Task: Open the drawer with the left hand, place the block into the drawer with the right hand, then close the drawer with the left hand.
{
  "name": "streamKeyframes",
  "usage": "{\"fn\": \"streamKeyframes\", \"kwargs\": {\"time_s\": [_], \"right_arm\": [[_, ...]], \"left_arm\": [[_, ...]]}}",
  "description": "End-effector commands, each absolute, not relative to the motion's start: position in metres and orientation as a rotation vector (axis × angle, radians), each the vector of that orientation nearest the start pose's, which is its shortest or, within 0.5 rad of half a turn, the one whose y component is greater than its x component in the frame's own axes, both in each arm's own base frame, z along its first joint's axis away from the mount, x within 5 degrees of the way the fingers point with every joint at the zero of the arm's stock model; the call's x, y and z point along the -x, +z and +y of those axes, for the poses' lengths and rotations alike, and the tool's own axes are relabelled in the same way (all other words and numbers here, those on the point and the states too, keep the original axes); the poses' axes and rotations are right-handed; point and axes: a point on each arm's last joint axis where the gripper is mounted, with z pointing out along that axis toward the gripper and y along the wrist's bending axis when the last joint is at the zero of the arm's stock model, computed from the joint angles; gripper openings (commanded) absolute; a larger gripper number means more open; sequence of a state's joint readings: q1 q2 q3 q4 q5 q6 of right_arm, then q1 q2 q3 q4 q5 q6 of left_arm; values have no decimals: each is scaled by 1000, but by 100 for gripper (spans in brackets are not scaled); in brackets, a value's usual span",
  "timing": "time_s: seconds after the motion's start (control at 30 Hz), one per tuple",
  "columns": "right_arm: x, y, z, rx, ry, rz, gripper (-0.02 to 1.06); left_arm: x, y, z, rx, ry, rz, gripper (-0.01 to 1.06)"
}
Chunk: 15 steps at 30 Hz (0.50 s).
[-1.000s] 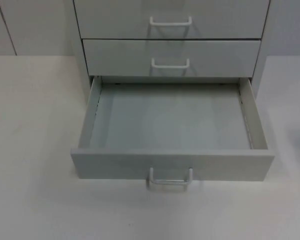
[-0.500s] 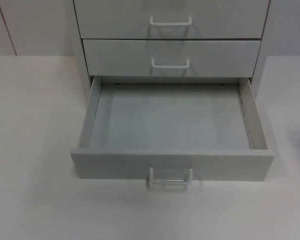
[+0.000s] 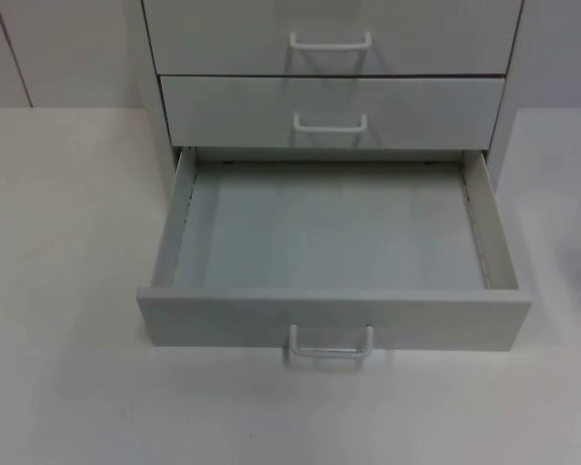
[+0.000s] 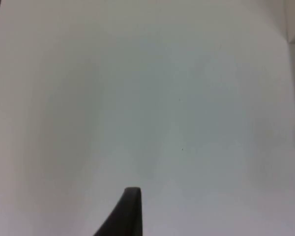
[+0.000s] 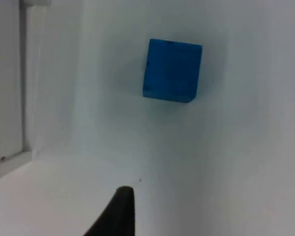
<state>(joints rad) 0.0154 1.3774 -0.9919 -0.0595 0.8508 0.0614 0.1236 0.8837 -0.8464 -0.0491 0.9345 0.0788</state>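
The grey cabinet's bottom drawer (image 3: 334, 318) stands pulled out towards the table's front, and its inside is bare. Its white handle (image 3: 330, 346) faces the front edge. A blue block (image 5: 172, 70) lies on the white table, ahead of my right gripper (image 5: 119, 211) and apart from it, to the right of the cabinet. My left gripper (image 4: 130, 211) hangs over bare white table with nothing near it.
Two shut drawers (image 3: 331, 111) with white handles sit above the open one. A grey edge of the cabinet (image 5: 7, 98) runs beside the block in the right wrist view. White table lies on both sides of the cabinet and in front of the drawer.
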Motion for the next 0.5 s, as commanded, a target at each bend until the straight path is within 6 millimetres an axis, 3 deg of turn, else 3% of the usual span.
{"fn": "streamKeyframes", "kwargs": {"time_s": [0.0, 0.1, 0.13, 0.27, 0.47], "right_arm": [[-289, 258, -1, -31, -53, 2725, 105], [-317, 233, -1, -43, -51, 2736, 105], [-317, 233, -1, -43, -51, 2736, 105], [-346, 200, 1, -45, -42, 2743, 105], [-363, 164, 1, -59, -28, 2748, 105]], "left_arm": [[-155, 330, 17, 82, 38, 2449, 105], [-155, 330, 17, 82, 38, 2449, 105], [-155, 330, 17, 82, 38, 2449, 105], [-155, 330, 17, 82, 41, 2447, 105], [-155, 329, 19, 73, 70, 2453, 105]]}}
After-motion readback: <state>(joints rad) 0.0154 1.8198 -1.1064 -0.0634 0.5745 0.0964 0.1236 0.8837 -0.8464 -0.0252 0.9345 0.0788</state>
